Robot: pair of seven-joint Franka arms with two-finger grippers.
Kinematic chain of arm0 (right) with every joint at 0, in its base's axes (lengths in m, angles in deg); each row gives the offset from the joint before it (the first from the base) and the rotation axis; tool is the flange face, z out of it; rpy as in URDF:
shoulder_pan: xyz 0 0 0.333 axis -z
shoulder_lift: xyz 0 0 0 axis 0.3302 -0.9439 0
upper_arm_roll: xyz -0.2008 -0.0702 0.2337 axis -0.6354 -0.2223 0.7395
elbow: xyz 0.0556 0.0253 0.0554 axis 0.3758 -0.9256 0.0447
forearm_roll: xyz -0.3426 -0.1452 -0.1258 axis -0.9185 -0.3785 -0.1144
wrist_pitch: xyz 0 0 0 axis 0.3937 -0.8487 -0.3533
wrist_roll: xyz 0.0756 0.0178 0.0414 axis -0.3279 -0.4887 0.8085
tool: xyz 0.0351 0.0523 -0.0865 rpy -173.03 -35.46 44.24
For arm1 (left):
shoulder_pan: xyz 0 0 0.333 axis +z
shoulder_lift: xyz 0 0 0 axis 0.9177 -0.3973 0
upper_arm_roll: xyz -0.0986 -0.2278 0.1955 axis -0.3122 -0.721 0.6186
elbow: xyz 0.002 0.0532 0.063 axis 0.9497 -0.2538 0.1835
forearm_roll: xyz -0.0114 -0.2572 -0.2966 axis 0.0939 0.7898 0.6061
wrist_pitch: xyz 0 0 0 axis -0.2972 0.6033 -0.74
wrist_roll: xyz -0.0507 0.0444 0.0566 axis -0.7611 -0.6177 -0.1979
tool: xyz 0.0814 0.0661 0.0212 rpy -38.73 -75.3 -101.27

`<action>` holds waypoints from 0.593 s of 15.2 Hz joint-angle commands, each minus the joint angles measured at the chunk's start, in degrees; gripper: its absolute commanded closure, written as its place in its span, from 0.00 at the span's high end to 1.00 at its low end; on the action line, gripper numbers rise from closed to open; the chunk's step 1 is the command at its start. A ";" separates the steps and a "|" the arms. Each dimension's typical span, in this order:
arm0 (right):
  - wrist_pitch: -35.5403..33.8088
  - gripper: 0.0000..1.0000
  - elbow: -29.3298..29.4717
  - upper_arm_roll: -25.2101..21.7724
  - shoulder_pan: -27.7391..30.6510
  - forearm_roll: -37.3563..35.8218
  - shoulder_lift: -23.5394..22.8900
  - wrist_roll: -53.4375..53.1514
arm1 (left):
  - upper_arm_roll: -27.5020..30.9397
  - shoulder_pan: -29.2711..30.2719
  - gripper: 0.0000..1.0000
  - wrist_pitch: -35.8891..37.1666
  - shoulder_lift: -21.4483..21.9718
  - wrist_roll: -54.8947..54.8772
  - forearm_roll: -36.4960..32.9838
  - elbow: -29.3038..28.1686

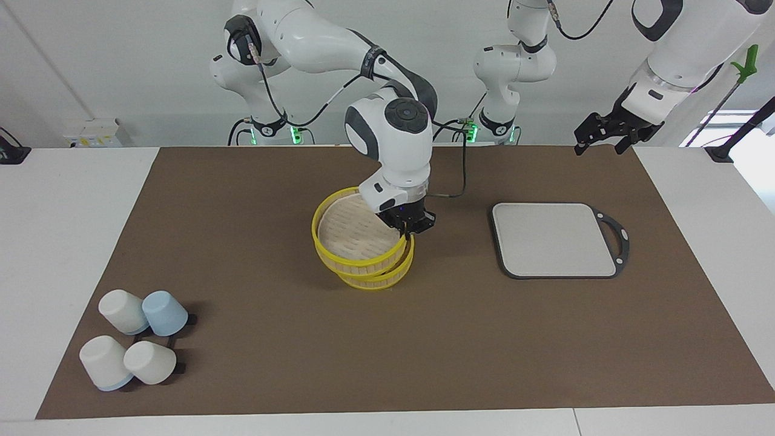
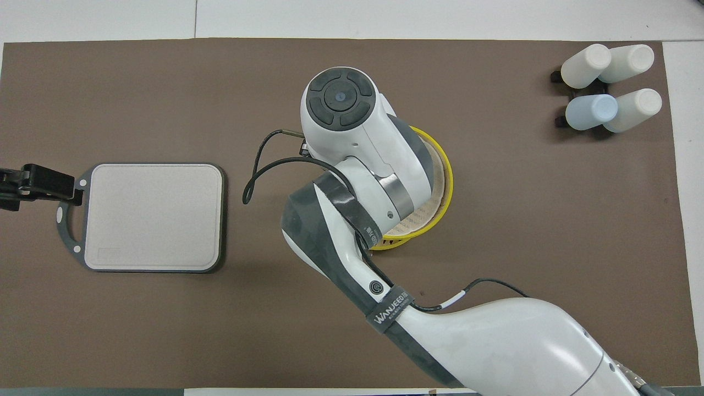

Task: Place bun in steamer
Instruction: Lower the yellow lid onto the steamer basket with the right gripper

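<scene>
- Facing view first, with the brown-matted surface (image 1: 254, 339) carrying everything: the round steamer base with bright yellow rim and tan slatted floor (image 1: 387, 280) sits near the middle, and its matching yellow-rimmed woven lid hangs tilted over it, shifted toward the right arm's end, so that only the base's lower rim shows.
- The right claw (image 1: 404, 229) is clamped on that lid's rim at the edge toward the left arm's end; this arm alone is at the steamer.
- My reading of the coming move: the lid must slide a little toward the left arm's end and level out until the two rims line up, then go straight down.
- The left claw (image 1: 599, 138), fingers apart and empty, waits in the air over the mat's edge by the flat grey board with black handle (image 1: 554, 239).
- The small cream-white bun is hidden; presumably it lies on the base floor under the lid.
</scene>
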 commanded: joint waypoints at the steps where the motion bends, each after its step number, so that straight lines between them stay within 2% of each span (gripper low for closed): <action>1: 2.29 0.00 -0.42 0.10 -0.17 0.72 -0.58 -0.81 | -0.14 0.25 1.00 -1.79 1.70 -1.18 -0.85 -2.33; 9: 5.81 0.00 -5.25 0.10 -1.14 0.72 0.03 -0.81 | -0.14 0.26 1.00 -2.68 1.52 -1.10 -0.85 -2.51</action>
